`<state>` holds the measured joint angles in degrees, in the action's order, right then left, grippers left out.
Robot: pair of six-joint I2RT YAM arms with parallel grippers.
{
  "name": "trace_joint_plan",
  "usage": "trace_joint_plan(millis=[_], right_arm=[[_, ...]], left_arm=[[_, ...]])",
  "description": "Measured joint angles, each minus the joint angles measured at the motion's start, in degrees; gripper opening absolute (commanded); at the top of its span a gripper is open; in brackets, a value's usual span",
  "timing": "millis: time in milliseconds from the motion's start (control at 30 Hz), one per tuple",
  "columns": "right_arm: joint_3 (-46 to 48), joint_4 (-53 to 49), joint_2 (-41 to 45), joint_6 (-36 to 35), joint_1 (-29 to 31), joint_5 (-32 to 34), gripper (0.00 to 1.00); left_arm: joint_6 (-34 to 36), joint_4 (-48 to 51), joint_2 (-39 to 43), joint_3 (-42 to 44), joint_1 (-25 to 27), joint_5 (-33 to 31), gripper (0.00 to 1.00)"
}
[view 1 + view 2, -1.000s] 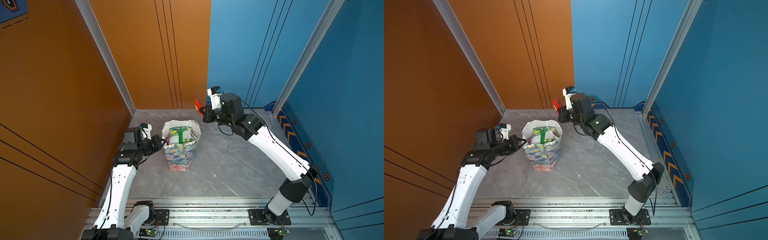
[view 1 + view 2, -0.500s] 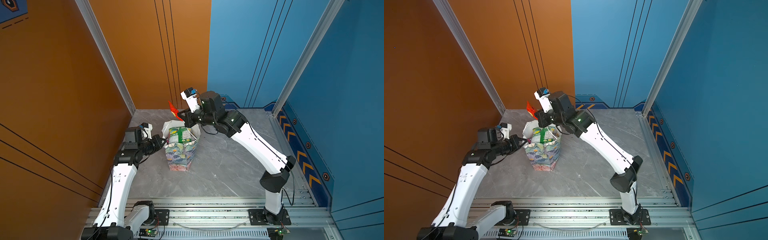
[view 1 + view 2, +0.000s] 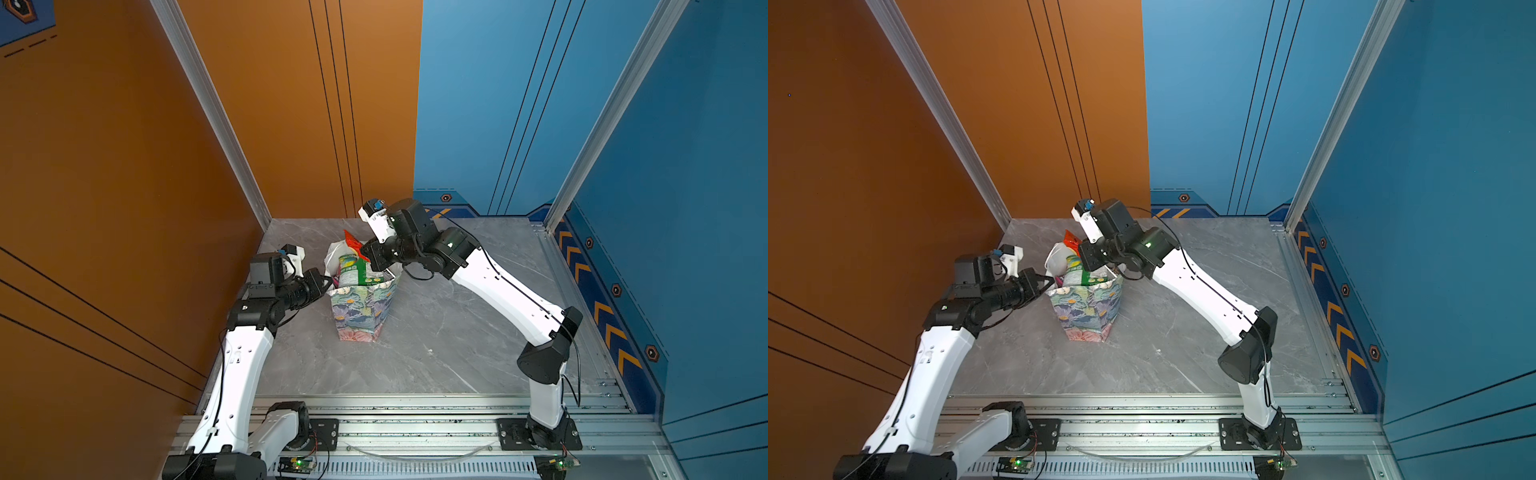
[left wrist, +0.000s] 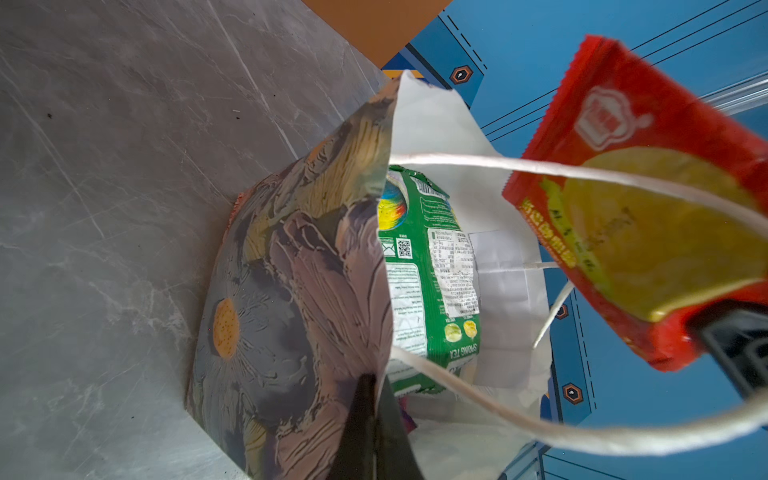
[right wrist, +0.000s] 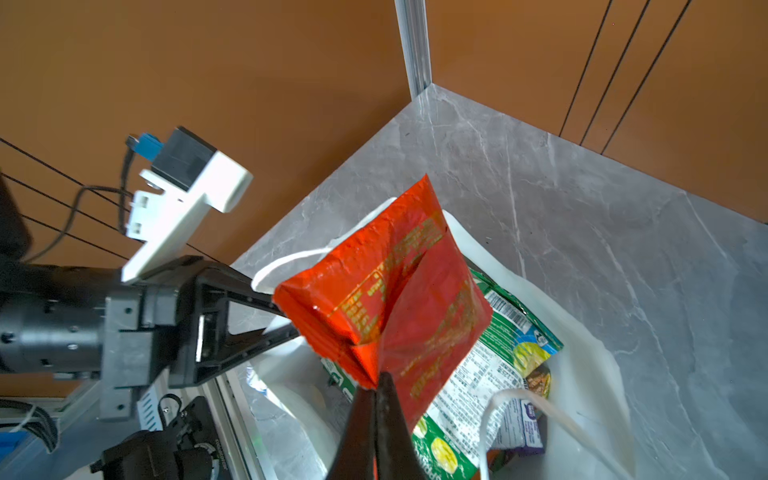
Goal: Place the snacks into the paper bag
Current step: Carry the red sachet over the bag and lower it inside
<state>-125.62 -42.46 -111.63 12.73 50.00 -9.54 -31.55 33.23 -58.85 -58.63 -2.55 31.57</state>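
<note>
The floral paper bag (image 3: 361,309) (image 3: 1088,311) stands upright on the grey table. My left gripper (image 3: 330,281) (image 3: 1052,282) (image 4: 374,384) is shut on the bag's left rim (image 4: 386,291) and holds it open. Just above the bag's mouth, my right gripper (image 3: 363,250) (image 3: 1080,252) (image 5: 378,380) is shut on a corner of a red packet (image 3: 352,244) (image 3: 1070,241) (image 4: 644,216) (image 5: 395,299). A green packet (image 3: 351,270) (image 3: 1077,272) (image 4: 432,270) (image 5: 478,374) stands inside the bag. A purple packet (image 5: 525,424) lies deeper in it.
White cord handles (image 4: 540,168) (image 5: 490,411) loop over the bag's mouth. An orange wall (image 3: 124,187) closes the left and far side, a blue wall (image 3: 685,208) the right. An aluminium rail (image 3: 415,415) runs along the front edge of the grey table (image 3: 436,332).
My right arm has swung left with the red packet, from beside the bag to over its mouth, and come lower. The left gripper has stayed on the bag's rim.
</note>
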Motion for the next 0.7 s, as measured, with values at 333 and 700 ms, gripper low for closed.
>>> trace_joint_plan(millis=[333,700], right_arm=[[0.9,-3.6,-0.2,-3.6,0.7,6.4,0.0],[-0.6,-6.4,-2.8,-5.4,2.1,5.4,0.59]], left_arm=[[0.0,0.4,-0.2,-0.3,0.0,0.0,0.02],[0.0,0.7,-0.3,-0.6,0.4,0.0,0.02]])
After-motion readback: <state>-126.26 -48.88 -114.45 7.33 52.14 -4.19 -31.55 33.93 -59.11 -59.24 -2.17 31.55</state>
